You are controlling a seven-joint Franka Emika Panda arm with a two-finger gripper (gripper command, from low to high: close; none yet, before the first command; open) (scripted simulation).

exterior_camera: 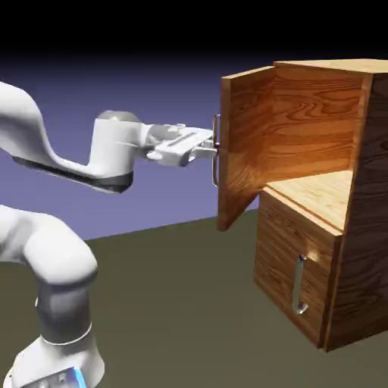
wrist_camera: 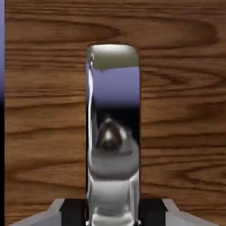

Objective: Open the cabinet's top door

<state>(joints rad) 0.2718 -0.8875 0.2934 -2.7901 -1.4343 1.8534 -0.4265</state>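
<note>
With the top door [exterior_camera: 244, 144] swung wide from the cabinet's [exterior_camera: 299, 265] upper front edge, opening looks nearly done. Claw [exterior_camera: 214, 148] clenched on the door's silver handle [wrist_camera: 113, 132]. Next: perhaps a slight further outward pull, then release and back off.

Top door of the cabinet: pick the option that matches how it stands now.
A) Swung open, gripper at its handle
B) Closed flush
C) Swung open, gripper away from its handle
A: the top door stands out from the cabinet, and the gripper has its fingertips on either side of the handle.
</note>
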